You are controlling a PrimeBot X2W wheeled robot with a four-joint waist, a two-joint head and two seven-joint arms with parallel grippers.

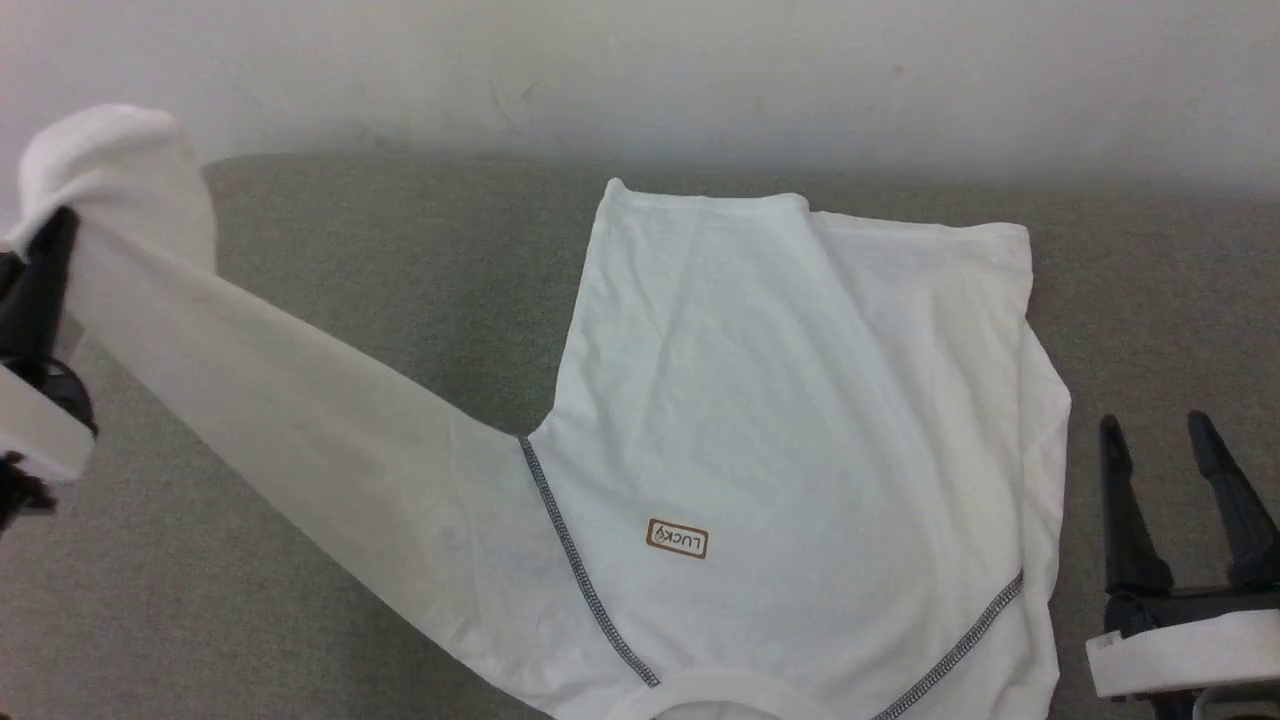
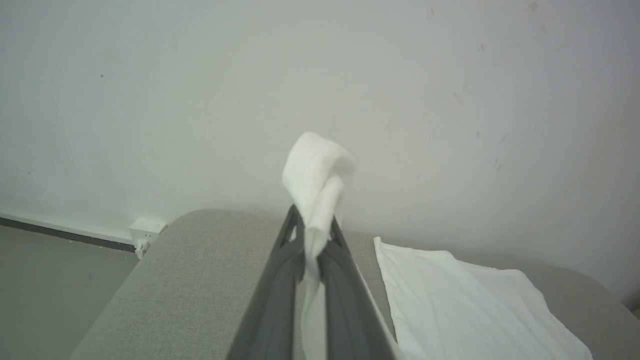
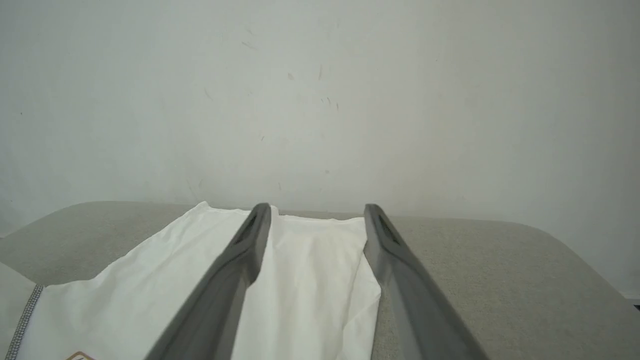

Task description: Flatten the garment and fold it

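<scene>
The garment [image 1: 790, 400], a white T-shirt with grey zigzag seams and a small brown "LUCKY" label, lies on the grey cushion [image 1: 350, 250], collar at the near edge. One sleeve is pulled up and out to the far left, stretched taut. My left gripper [image 1: 45, 250] is shut on that sleeve's end, and a bunch of white cloth [image 2: 317, 175] sticks out past its fingertips. At the lower right my right gripper [image 1: 1160, 425] stands open beside the shirt's right edge, holding nothing. In the right wrist view its fingers [image 3: 240, 260] hover over the shirt body [image 3: 310, 280].
A pale wall [image 1: 640, 70] rises right behind the cushion. The left wrist view shows the cushion's rounded left end [image 2: 165, 280], with floor [image 2: 50, 280] and a baseboard beyond it. Bare cushion lies left and right of the shirt.
</scene>
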